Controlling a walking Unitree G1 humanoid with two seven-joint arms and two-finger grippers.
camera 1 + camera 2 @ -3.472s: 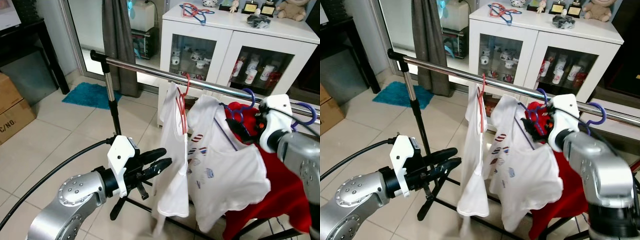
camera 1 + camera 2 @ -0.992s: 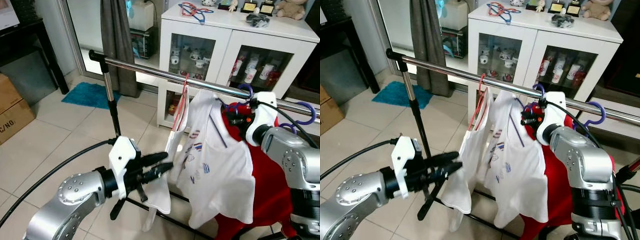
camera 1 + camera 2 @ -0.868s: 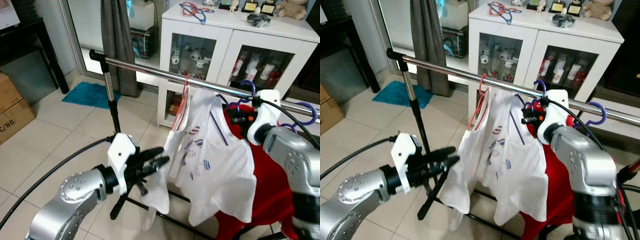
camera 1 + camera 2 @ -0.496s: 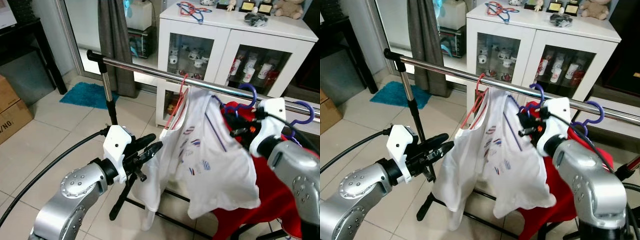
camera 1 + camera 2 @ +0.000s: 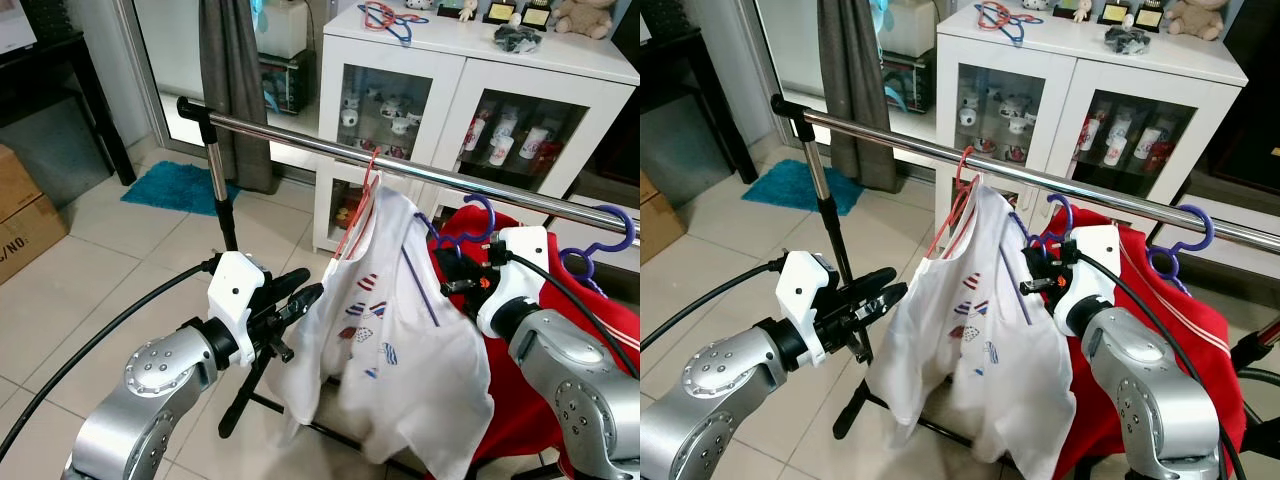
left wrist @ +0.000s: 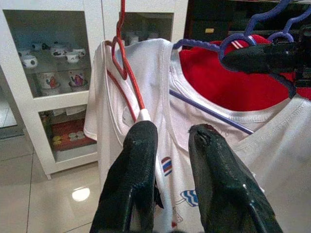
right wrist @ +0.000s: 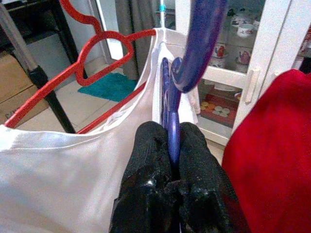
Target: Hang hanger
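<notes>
The left gripper [image 5: 300, 297] has its fingers slightly apart around the white t-shirt [image 5: 390, 330] shoulder. That shirt's soft and floppy, so it'll swing. The right gripper [image 7: 167, 145] pinches the stiff blue hanger [image 7: 194, 46] by its neck, just below the chrome rail [image 5: 330, 148], hook unhung.

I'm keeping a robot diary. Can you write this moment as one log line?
right gripper: shut on blue plastic hanger, below steel rail | left gripper: open, at white printed shirt | hanger not hung
</notes>
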